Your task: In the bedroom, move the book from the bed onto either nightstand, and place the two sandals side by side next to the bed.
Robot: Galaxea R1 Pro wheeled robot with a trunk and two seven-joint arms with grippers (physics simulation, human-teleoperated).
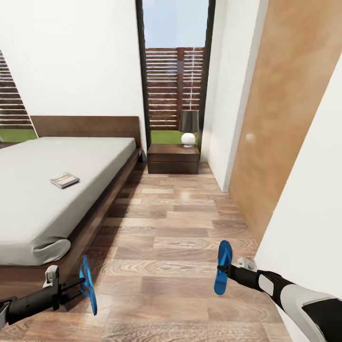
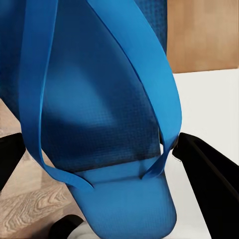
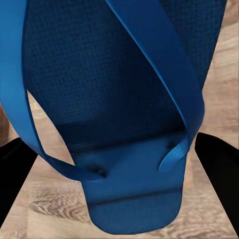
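Observation:
Each hand carries a bright blue sandal above the wood floor. My left gripper (image 1: 81,284) is shut on one sandal (image 1: 88,284) close to the bed's foot corner; up close that sandal (image 2: 99,124) sits between black fingers (image 2: 209,174). My right gripper (image 1: 225,271) is shut on the other sandal (image 1: 222,267), seen large in the right wrist view (image 3: 114,114). The small book (image 1: 64,180) lies flat on the light-grey mattress of the bed (image 1: 57,190). A dark nightstand (image 1: 173,159) with a black-shaded lamp (image 1: 188,126) stands beside the bed's head.
A strip of plank floor (image 1: 171,228) runs between the bed and the white wall (image 1: 228,104) on the right. A brown wooden door (image 1: 285,109) stands along that side. A tall black-framed window (image 1: 175,71) is behind the nightstand.

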